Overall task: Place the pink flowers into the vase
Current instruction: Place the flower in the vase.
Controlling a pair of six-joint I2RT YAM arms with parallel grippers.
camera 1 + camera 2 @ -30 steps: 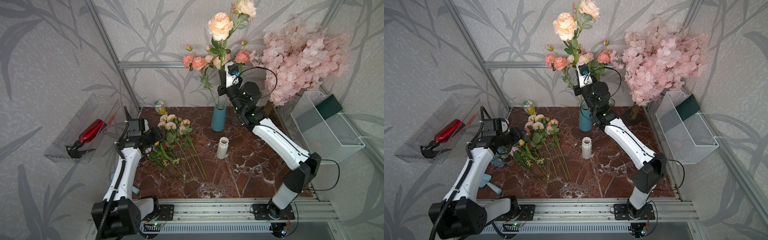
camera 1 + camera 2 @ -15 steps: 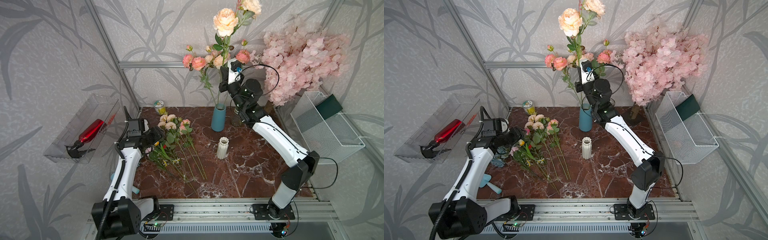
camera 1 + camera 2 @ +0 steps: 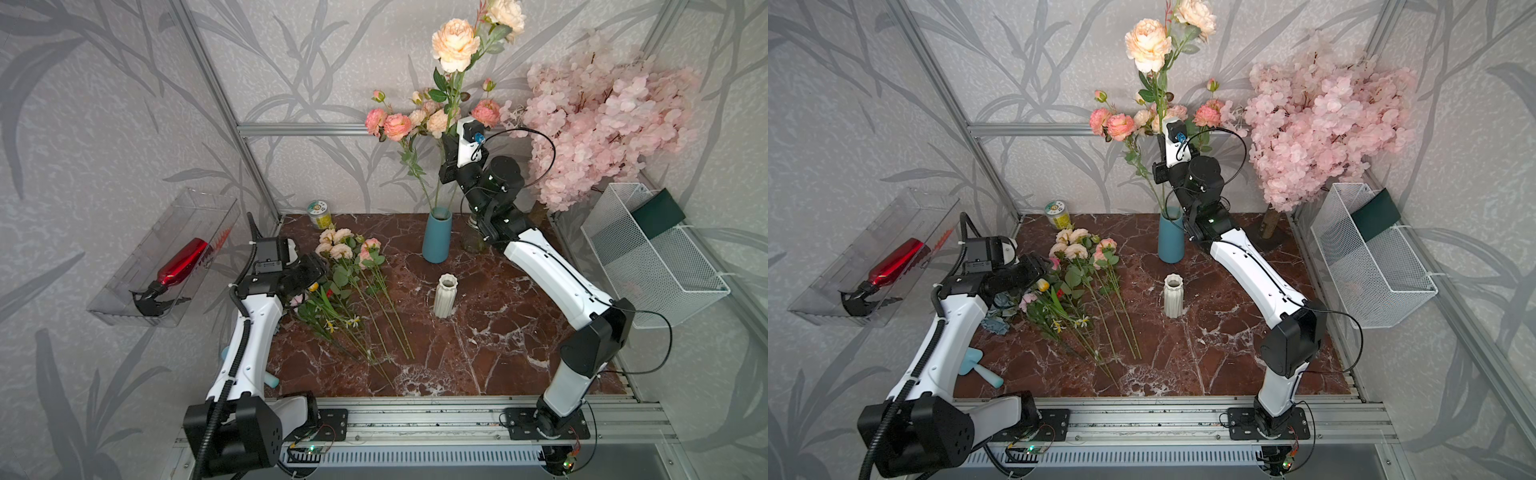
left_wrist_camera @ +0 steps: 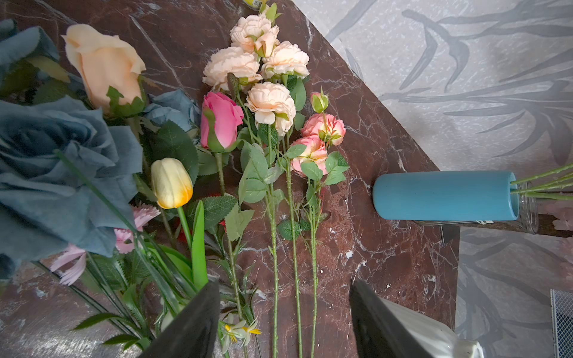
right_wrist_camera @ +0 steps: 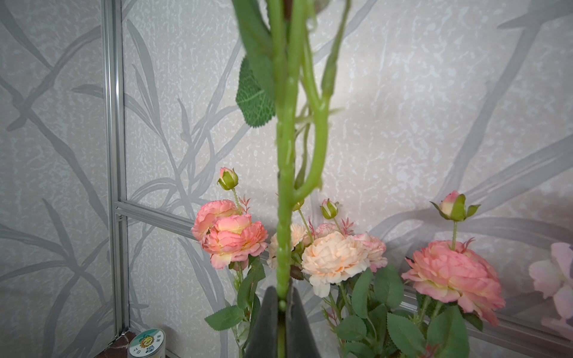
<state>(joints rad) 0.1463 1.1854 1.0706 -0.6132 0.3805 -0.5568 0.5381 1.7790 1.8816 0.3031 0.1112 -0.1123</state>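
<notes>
My right gripper (image 5: pixel 283 297) is shut on the green stem of a tall pink flower spray (image 3: pixel 455 43), held upright above the blue vase (image 3: pixel 436 239); in a top view this gripper (image 3: pixel 451 143) sits among the flowers. Several pink and peach heads (image 3: pixel 392 124) stand in that vase. The held stem's lower end is hidden behind the arm. More pink flowers (image 4: pixel 269 102) lie on the marble table (image 3: pixel 498 332), heads toward the back wall. My left gripper (image 4: pixel 285 322) hangs open over their stems, touching nothing; it shows in both top views (image 3: pixel 1027 272).
A white ribbed vase (image 3: pixel 445 295) stands mid-table. Blue roses (image 4: pixel 55 161), a yellow tulip (image 4: pixel 170 183) and a pink rose (image 4: pixel 220 121) lie left of the sprays. A blossom tree (image 3: pixel 602 112), wire basket (image 3: pixel 648 257), wall bin with red bottle (image 3: pixel 183 262) and small jar (image 3: pixel 319 214) ring the table.
My right gripper has lifted the held spray slightly up and to the right. The left arm and the flowers on the table have not moved.
</notes>
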